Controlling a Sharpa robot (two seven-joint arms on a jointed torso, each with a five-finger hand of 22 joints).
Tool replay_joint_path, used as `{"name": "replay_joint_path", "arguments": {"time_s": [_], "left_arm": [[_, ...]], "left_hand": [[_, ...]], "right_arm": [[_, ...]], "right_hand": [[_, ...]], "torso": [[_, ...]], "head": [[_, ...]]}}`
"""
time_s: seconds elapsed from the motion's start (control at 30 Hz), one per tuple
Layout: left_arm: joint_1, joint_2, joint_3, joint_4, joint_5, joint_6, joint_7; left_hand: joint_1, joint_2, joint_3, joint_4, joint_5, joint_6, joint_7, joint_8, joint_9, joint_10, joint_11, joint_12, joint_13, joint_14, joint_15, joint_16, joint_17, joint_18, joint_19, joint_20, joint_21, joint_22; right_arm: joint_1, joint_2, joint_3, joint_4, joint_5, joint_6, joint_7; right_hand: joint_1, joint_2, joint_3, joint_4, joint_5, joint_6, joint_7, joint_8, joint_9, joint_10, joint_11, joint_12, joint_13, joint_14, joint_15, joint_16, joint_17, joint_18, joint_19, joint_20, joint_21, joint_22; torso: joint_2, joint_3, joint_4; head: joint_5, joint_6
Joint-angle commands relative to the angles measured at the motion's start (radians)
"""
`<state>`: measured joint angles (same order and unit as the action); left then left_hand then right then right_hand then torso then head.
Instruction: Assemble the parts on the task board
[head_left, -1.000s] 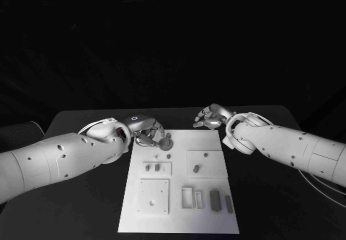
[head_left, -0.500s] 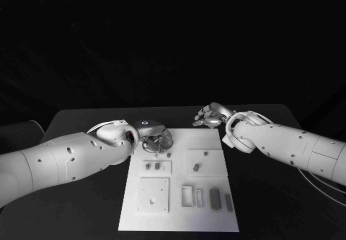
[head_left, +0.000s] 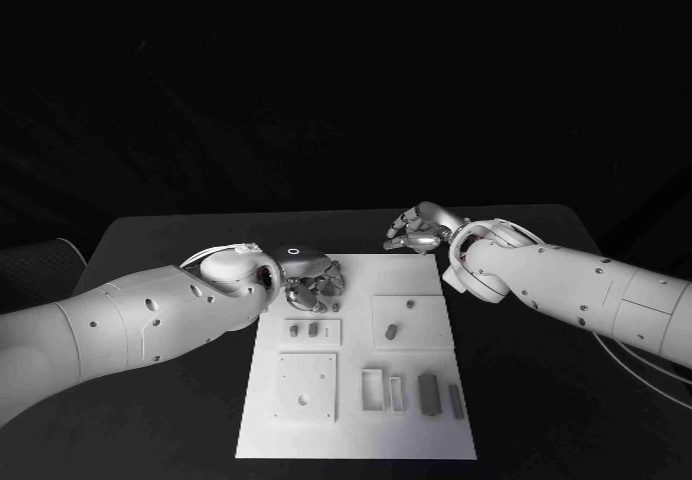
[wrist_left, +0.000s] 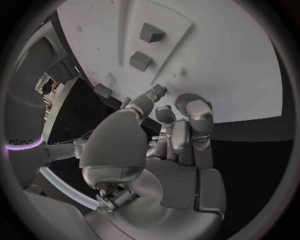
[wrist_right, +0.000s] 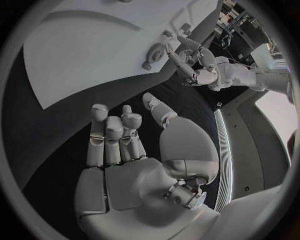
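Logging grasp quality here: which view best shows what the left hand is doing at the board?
The left wrist view: the left hand shows close up, fingertips down at the task board edge. The head view shows it from above; the right wrist view shows it small and distant.

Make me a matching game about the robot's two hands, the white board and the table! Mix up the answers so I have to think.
Things:
1. left hand
2. right hand
3. task board
4. table

Descriptions:
A. black, under everything
B. white plate with small grey parts
C. over the board's far left corner
D. beyond the board's far right corner, holding nothing

Pairs: 1-C, 2-D, 3-B, 4-A
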<state>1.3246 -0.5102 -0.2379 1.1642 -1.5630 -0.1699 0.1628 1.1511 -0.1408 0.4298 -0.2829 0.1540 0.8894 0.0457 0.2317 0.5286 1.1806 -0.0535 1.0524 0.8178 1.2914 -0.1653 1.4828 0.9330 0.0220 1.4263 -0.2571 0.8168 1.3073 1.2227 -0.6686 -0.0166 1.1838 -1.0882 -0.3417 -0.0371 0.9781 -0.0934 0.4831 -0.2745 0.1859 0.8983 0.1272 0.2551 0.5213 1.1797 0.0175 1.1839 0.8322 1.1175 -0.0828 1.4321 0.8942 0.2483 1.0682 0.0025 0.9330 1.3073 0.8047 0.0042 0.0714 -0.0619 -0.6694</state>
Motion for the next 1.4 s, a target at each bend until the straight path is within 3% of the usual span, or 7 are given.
{"name": "replay_joint_path", "arguments": {"time_s": [0.03,0.3,0.67,1.0,1.27,1.4], "left_arm": [[-0.003,0.006,0.0,-0.003,-0.02,0.014,-0.004],[-0.009,0.011,0.001,-0.012,-0.022,-0.018,-0.008],[-0.013,0.021,0.001,-0.018,-0.022,-0.011,-0.011],[-0.026,0.038,0.001,-0.034,-0.029,-0.009,-0.015],[-0.034,0.046,0.001,-0.048,-0.031,-0.006,-0.019],[-0.035,0.043,0.001,-0.044,-0.031,-0.007,-0.021]], "left_hand": [[-0.008,0.006,-0.003,-0.002,-0.001,0.007,0.011,-0.006,-0.001,-0.007,-0.002,0.001,0.001,-0.001,0.002,-0.004,0.001,0.104,-0.007,-0.002,0.004,0.019],[-0.007,0.013,0.0,0.0,-0.002,0.009,0.014,-0.006,-0.004,-0.006,0.0,0.001,0.002,0.003,0.003,-0.005,0.01,0.104,-0.007,-0.001,0.005,0.019],[-0.009,0.032,0.006,0.003,-0.002,0.02,0.02,-0.004,-0.01,-0.004,0.005,0.001,0.003,0.009,0.009,-0.006,0.027,0.106,-0.007,0.003,0.009,0.02],[-0.007,0.038,0.009,0.001,-0.002,0.023,0.023,-0.003,-0.013,-0.003,0.009,0.001,0.004,0.012,0.012,-0.006,0.037,0.107,-0.008,0.005,0.011,0.02],[-0.007,0.043,0.011,0.0,-0.002,0.029,0.026,-0.001,-0.014,-0.003,0.011,0.0,0.005,0.013,0.014,-0.006,0.042,0.109,-0.008,0.007,0.012,0.02],[-0.006,0.044,0.012,-0.001,-0.002,0.033,0.027,0.0,-0.015,-0.002,0.012,0.0,0.005,0.013,0.015,-0.007,0.043,0.11,-0.008,0.008,0.013,0.02]], "right_arm": [[0.0,0.001,0.0,0.003,0.0,0.003,0.01],[0.0,0.001,0.0,0.004,0.0,0.003,0.01],[0.0,0.002,0.0,0.006,0.0,0.003,0.009],[0.0,0.001,0.0,0.009,0.0,0.003,0.009],[0.0,0.001,0.0,0.013,0.0,0.003,0.008],[0.0,0.0,0.0,0.014,0.0,0.003,0.008]], "right_hand": [[-0.007,0.001,0.0,0.005,0.005,-0.003,0.006,-0.004,0.001,-0.005,0.002,0.001,-0.001,0.002,-0.003,-0.002,-0.001,0.013,0.006,-0.004,-0.003,0.002],[-0.007,0.001,0.0,0.005,0.005,-0.003,0.006,-0.004,0.002,-0.005,0.002,0.001,-0.001,0.002,-0.003,-0.001,-0.001,0.013,0.006,-0.004,-0.002,0.002],[-0.008,0.0,0.0,0.005,0.006,-0.003,0.006,-0.005,0.002,-0.005,0.002,0.001,-0.001,0.002,-0.003,-0.001,-0.001,0.013,0.007,-0.005,-0.002,0.002],[-0.008,0.0,0.0,0.005,0.006,-0.003,0.006,-0.005,0.002,-0.005,0.002,0.001,-0.001,0.003,-0.003,-0.001,-0.001,0.013,0.007,-0.005,-0.002,0.002],[-0.008,0.0,0.0,0.005,0.006,-0.003,0.006,-0.005,0.002,-0.005,0.002,0.001,-0.001,0.003,-0.003,-0.001,-0.001,0.013,0.007,-0.005,-0.002,0.002],[-0.008,0.0,0.0,0.005,0.006,-0.003,0.006,-0.005,0.002,-0.005,0.002,0.001,-0.001,0.003,-0.003,-0.001,-0.002,0.013,0.007,-0.005,-0.002,0.002]], "torso": [[0.0,0.0005,-0.0003],[-0.001,0.0009,0.0003],[-0.001,0.0009,0.0001],[0.0,0.0,0.0006],[-0.001,0.0019,-0.0006],[-0.002,0.0016,0.0012]], "head": [[-0.001,-0.001],[-0.004,-0.003],[-0.007,-0.005],[-0.016,-0.006],[-0.019,-0.01],[-0.028,-0.01]]}}
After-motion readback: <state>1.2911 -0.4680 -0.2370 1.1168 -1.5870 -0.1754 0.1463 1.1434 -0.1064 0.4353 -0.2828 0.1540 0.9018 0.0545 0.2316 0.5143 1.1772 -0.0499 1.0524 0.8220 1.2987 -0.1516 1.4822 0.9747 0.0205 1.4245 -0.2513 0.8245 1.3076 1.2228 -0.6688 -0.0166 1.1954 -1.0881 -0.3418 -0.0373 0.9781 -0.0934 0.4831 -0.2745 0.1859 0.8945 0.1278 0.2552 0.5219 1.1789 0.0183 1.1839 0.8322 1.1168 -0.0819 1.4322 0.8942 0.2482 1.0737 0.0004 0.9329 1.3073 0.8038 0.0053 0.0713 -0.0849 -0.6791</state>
